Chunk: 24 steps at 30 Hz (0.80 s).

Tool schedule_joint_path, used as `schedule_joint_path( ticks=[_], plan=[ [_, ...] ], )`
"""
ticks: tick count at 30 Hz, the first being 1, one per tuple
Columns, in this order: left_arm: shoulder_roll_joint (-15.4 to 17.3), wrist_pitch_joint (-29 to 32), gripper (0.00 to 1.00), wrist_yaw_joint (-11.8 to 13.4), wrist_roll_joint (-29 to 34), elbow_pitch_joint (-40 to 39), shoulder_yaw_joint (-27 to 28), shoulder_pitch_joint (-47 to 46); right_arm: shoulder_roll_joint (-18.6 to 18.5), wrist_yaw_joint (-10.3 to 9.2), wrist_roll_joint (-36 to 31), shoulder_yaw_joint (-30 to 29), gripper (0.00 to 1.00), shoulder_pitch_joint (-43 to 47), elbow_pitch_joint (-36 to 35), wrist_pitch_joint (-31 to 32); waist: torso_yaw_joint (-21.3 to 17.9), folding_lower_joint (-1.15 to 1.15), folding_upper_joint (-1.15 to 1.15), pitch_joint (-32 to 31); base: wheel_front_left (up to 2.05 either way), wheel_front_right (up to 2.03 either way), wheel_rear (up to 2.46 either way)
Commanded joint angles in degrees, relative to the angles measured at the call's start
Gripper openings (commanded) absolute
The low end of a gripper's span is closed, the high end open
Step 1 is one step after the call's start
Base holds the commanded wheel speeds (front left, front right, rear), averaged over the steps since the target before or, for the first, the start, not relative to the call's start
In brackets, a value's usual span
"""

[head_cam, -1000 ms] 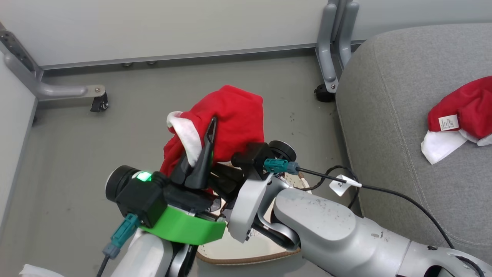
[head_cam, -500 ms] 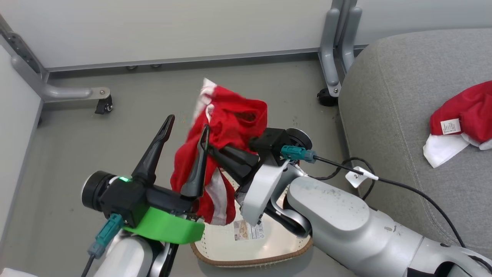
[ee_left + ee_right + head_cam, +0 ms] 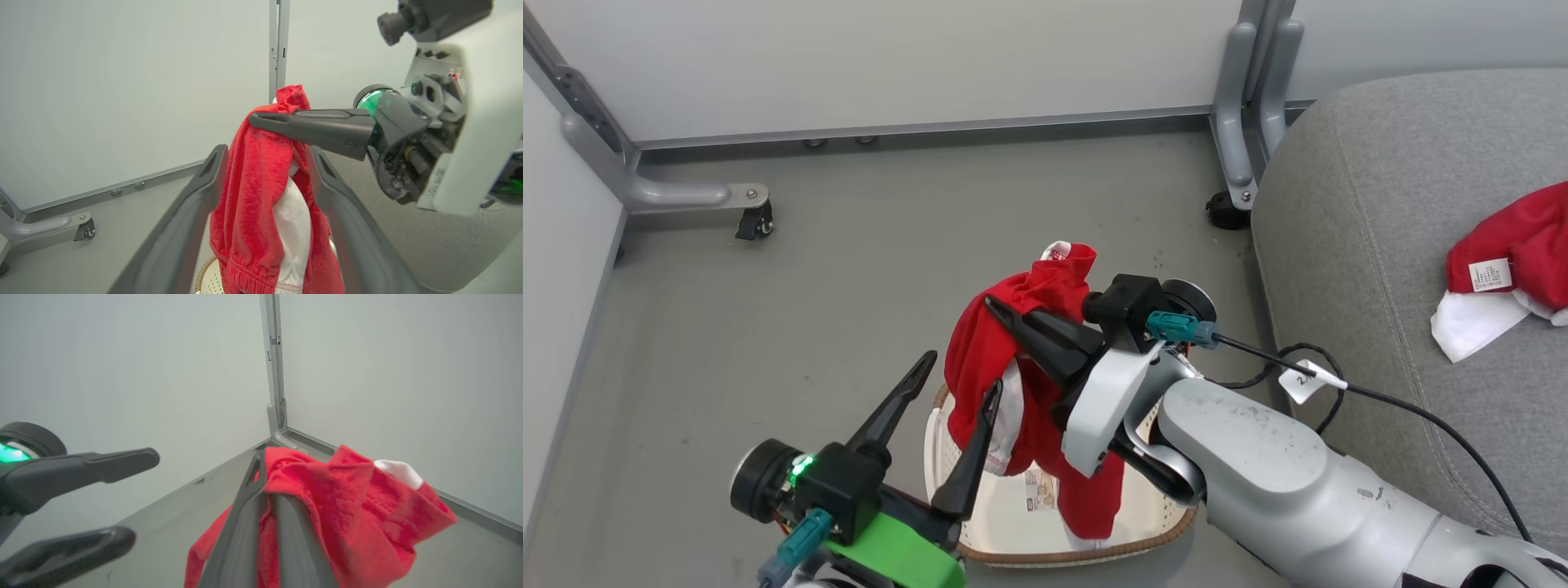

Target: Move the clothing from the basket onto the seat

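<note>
Floor (image 3: 833,310): plain grey, scuffed. At its near edge in the head view stands the basket (image 3: 1045,560), brown rim up, with a barcode sticker (image 3: 1041,492) visible on the cream base inside.

Left gripper (image 3: 958,382): just left of the basket, fingers spread wide, gripping nothing. In the left wrist view the hanging cloth falls between the two fingers. Cannot tell whether it touches them.

Right gripper (image 3: 995,306): above the basket, fingers pinched together on the upper fold of the red garment (image 3: 988,359). The garment hangs clear of the floor, white trim showing, and its lowest end dangles over the basket's opening. The right wrist view confirms red cloth clamped between the closed fingers.

Seat (image 3: 1372,261): light grey, just right of the basket. The second red garment (image 3: 1515,233) lies on its top, well in from the rounded left edge, with its white tag (image 3: 1490,275) facing up.

Beyond: pale partition walls (image 3: 931,57) meet the floor's far edge. They stand on a grey frame leg (image 3: 662,194) with a caster (image 3: 756,224).
</note>
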Motion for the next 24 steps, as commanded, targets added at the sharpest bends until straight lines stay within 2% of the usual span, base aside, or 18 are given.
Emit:
schedule_joint_path(
  ticks=[1, 13, 18, 24],
  plan=[
    [0.3, 0.3, 1.00, 0.0, 0.0, 0.0, -0.2, 1.0, -0.3, 0.00, -0.3, -0.3, 0.00, 1.0, 0.3, -0.3, 0.1, 0.00, 0.00, 0.0, 0.00, 0.00, 0.00],
    [0.6, 0.5, 1.00, 0.3, 0.3, 1.0, -1.2, 0.9, -1.4, 0.00, -1.2, -2.2, 0.00, 2.3, 0.4, -0.3, -0.2, 0.00, 0.00, 0.8, 0.00, 0.00, 0.00],
    [0.9, 0.2, 1.00, 0.3, 0.6, 1.2, -1.3, 0.0, -1.8, -0.01, -2.1, -3.8, 0.00, 2.8, -0.1, -0.3, -2.6, 0.00, 0.00, 1.6, 0.00, 0.00, 0.00],
    [1.1, 0.5, 1.00, 0.0, 0.9, 1.4, -1.7, -1.1, -2.0, -0.01, -3.9, -7.4, 0.00, 3.9, -1.2, -0.3, -7.4, 0.00, 0.00, 2.8, 0.00, 0.00, 0.00]
  ],
)
